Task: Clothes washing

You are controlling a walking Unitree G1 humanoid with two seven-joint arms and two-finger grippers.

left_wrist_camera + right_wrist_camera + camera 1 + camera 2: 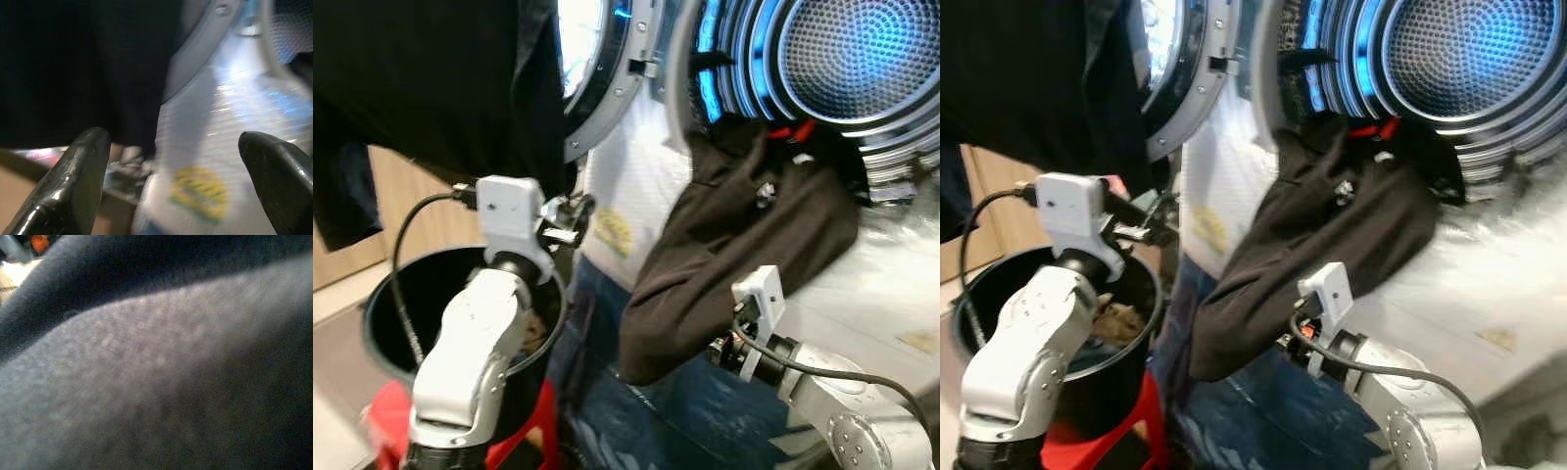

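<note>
A dark garment [734, 225] hung half out of the washer drum [847, 54], its upper part caught on the drum's lower rim and its lower part draped down the machine's white front [626, 196] toward the floor. A small red patch [790, 130] showed at the garment's top edge, just inside the opening. The drum interior was perforated metal lit blue. The right gripper [710, 348] was pressed up under the garment's lower fold; its wrist and white camera block [761, 291] stood just beside the cloth, and the right wrist view was blurred grey fabric [156, 382] at close range, so whether its fingers were spread or closed could not be told. The open washer door [607, 69] stood to the left of the drum, tilted, with its glass bright. A yellow label [614, 233] sat on the white front below the door. The left gripper [570, 217] was raised beside the door's lower edge, near the label; in the left wrist view its two black fingers [73, 181] stood wide apart and held nothing, with the label [200, 193] between them at a distance. A second dark cloth [431, 78] hung across the upper left, in front of the door. Below the left arm stood a black bucket [382, 304] on something red [533, 431]. Blue fabric [646, 411] lay low between the bucket and the right arm.
</note>
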